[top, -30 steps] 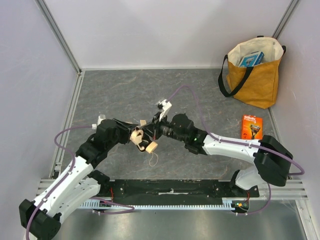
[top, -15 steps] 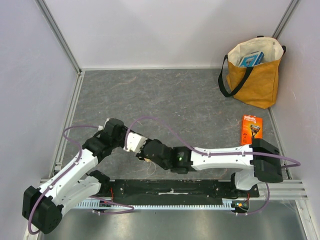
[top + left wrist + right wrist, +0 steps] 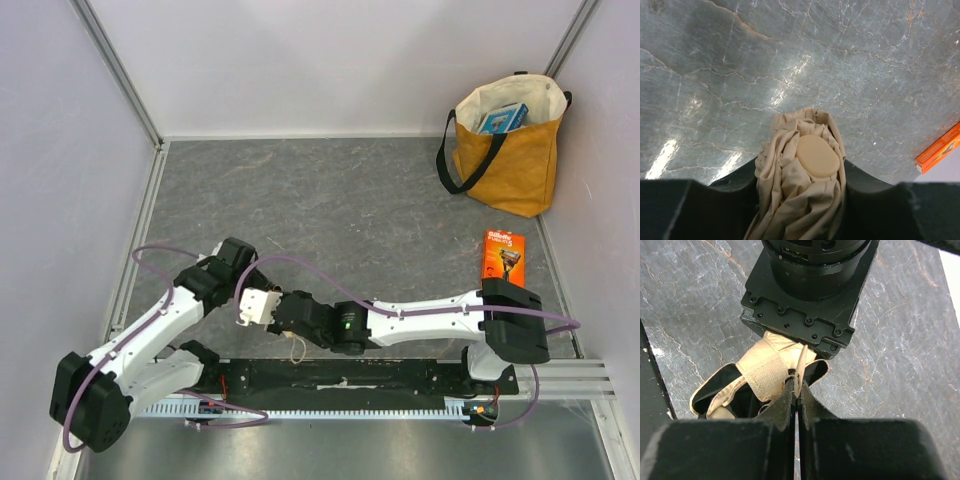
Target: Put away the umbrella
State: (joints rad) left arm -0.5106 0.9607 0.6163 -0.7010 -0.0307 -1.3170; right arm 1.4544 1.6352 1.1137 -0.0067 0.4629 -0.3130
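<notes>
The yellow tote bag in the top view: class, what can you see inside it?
A blue box shows at the open mouth of the tote bag. Anything lying deeper is hidden by the bag's walls.

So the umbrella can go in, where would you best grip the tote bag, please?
The black strap looping off the tote bag on its left side, approached from the left: it hangs clear, while the body looks wide and soft.

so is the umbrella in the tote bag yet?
No, the umbrella sits clamped in the left end effector over the table, well apart from the tote bag.
</notes>
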